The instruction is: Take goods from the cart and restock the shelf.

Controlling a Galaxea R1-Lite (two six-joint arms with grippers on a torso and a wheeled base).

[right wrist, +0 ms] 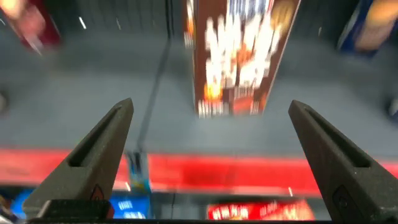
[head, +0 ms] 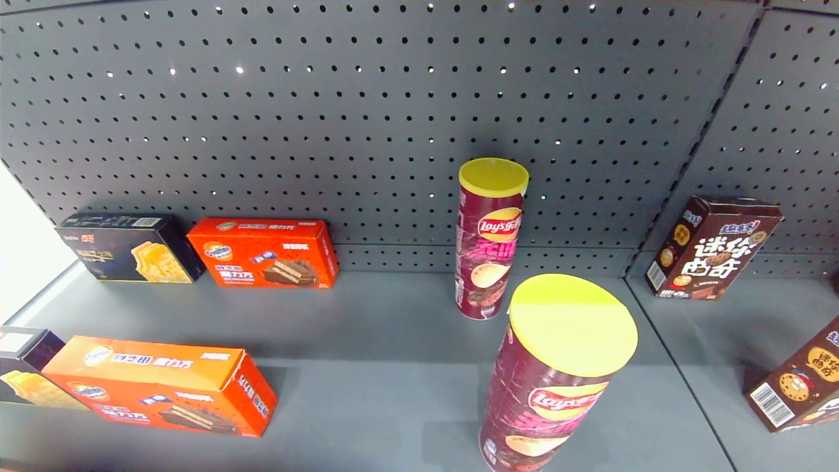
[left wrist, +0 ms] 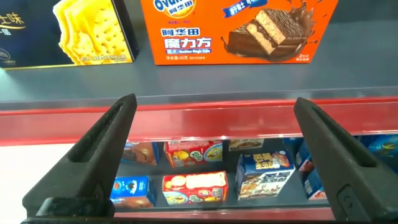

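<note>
Maroon near can (head: 557,373) stands upright at the front of the shelf (head: 393,328). Our left gripper (left wrist: 214,106) and right gripper (right wrist: 210,107) gape wide, empty (both facing its red lip). A careless reach could topple that tall can.

You face a dark grey pegboard wall (head: 328,98), light glinting through some holes. Bright white glare (head: 23,249) sits at your left.

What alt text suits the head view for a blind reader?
Two upright maroon crisp cans with yellow lids, the near can and the far can, stand on a grey shelf backed by pegboard. Left: rear orange wafer box, front orange wafer box, rear dark cracker box, front dark cracker box. Right: rear brown cookie box, front brown cookie box.
</note>
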